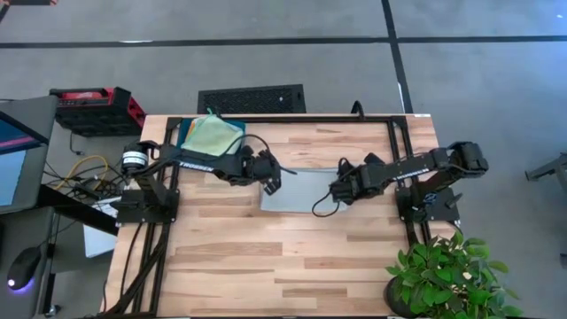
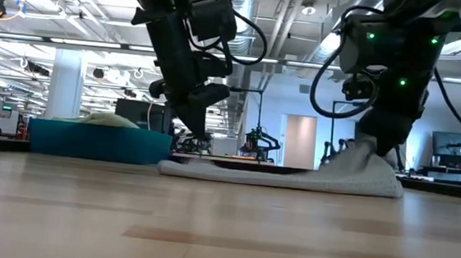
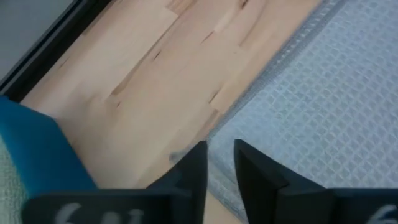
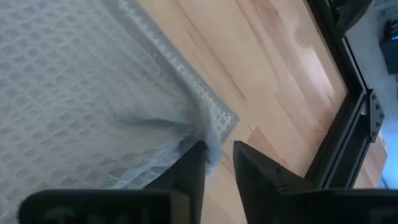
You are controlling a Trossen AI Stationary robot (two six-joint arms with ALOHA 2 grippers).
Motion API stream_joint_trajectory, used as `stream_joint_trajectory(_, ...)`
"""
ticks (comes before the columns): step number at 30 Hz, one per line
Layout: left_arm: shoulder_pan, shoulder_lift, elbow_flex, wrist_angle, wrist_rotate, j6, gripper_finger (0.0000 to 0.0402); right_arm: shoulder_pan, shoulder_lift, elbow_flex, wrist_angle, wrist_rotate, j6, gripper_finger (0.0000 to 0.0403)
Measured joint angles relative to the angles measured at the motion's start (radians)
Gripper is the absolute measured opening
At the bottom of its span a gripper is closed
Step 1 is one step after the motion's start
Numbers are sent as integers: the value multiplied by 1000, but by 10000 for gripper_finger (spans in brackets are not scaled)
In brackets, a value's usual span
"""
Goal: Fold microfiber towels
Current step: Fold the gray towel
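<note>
Right tool [image 4: 217, 163] opening at grey towel [image 1: 297, 188] corner (lifted), left tool [image 3: 219, 165] narrowly parted – over its edge.

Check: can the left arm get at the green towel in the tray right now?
Probably yes. The green towel lies uncovered atop the teal tray, right beside the left arm; its claw sits at the grey towel, apparently holding nothing.

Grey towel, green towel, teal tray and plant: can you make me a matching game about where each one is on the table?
Things:
1. pale grey towel
2. light green towel
3. teal tray
4. potted plant

Places:
A. at the table's near right corner
B. spread flat in the middle, between the left gripper and right gripper
C. at the far left, holding a towel
D. lying in the tray

Pairs: 1-B, 2-D, 3-C, 4-A
</note>
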Motion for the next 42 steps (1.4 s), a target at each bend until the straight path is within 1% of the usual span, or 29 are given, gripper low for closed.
stream_joint_trajectory(4,7,0,0,0,-1,-1,105,-26,0,0,4,1,2,127)
stream_joint_trajectory(9,6,0,0,-1,3,-2,131,-61,0,0,4,-53,4,171)
stream_joint_trajectory(13,2,0,0,-3,59,-5,139,-70,0,0,4,-52,1,202)
stream_joint_trajectory(16,-3,0,0,-4,86,-27,139,-74,0,0,2,-54,-46,218)
stream_joint_trajectory(21,-33,-1,0,-5,101,-41,139,-62,0,0,-2,-53,-52,228)
stream_joint_trajectory(25,-83,-2,0,-5,103,-46,139,11,-22,4,-3,-52,-52,227)
stream_joint_trajectory(29,-146,-2,0,-5,102,-49,139,148,-60,7,15,-59,-68,226)
stream_joint_trajectory(33,-203,-2,0,-4,99,-77,139,298,-67,7,68,-92,-193,226)
stream_joint_trajectory(36,-243,-2,0,-4,96,-98,139,391,-49,8,143,-125,-303,225)
stream_joint_trajectory(39,-280,-2,0,0,96,-120,139,456,-19,-4,241,-156,-410,225)
stream_joint_trajectory(42,-314,-2,0,1,84,-131,139,485,20,-19,295,-155,-458,225)
